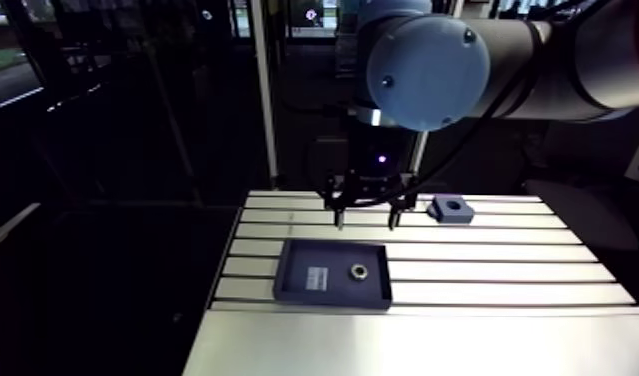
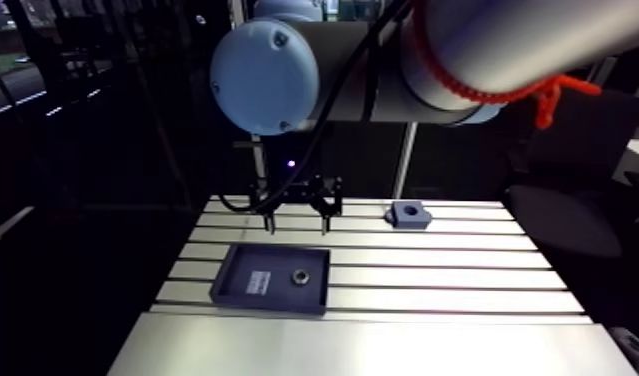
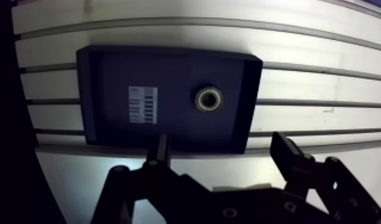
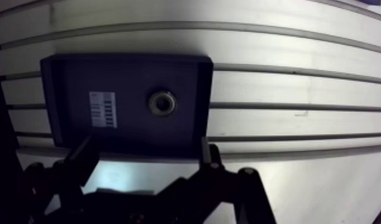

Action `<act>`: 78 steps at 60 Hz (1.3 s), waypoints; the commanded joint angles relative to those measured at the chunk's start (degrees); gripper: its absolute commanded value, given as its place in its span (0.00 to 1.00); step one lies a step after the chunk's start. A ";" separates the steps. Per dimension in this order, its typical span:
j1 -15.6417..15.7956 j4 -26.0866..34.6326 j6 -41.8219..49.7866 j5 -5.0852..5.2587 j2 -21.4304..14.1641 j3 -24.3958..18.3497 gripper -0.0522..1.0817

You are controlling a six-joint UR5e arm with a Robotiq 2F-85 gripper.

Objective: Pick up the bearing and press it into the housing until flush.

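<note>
The bearing, a small metal ring, lies flat inside a dark shallow tray beside a white label. The housing, a dark block with a round bore, stands on the table behind and to the right of the tray in the arm view. My gripper hangs above the tray's nearer rim, open and holding nothing. The bearing sits ahead of the fingers, roughly in line with the gap between them.
The slotted aluminium table stretches to the right of the tray. A smooth bare plate forms its front part. The table's left edge runs close beside the tray, with a dark drop beyond it.
</note>
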 commanded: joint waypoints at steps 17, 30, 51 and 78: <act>1.02 -6.75 -0.57 -1.22 4.68 2.67 0.32; 1.12 -9.26 -0.91 -1.64 6.03 3.67 0.36; 1.12 -9.56 -1.10 -1.66 6.40 4.27 0.37; 1.03 -13.42 -2.33 -1.73 8.05 5.51 0.37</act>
